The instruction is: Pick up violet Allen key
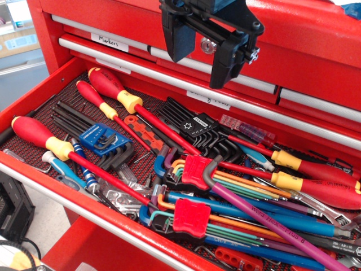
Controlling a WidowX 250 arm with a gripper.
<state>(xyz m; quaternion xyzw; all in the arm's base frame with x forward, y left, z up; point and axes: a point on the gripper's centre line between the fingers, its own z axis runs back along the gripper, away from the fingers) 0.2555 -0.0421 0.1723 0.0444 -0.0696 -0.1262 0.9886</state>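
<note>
The violet Allen key [265, 217] lies in the open red tool drawer [34, 96] at the right front. Its magenta shaft with dark lettering runs diagonally from a short grey bent tip near the upper red holder down to the bottom right corner. It rests on top of other coloured keys. My black gripper [197, 70] hangs open and empty high above the drawer's back edge, in front of the closed upper drawers. It is well up and to the left of the key.
Red-and-yellow screwdrivers [113, 90] lie at the left and right. A blue holder of black hex keys [101, 138], a black key set [197, 127], two red holders of coloured keys [194, 169] and long blue hex keys [254, 212] crowd around the violet key.
</note>
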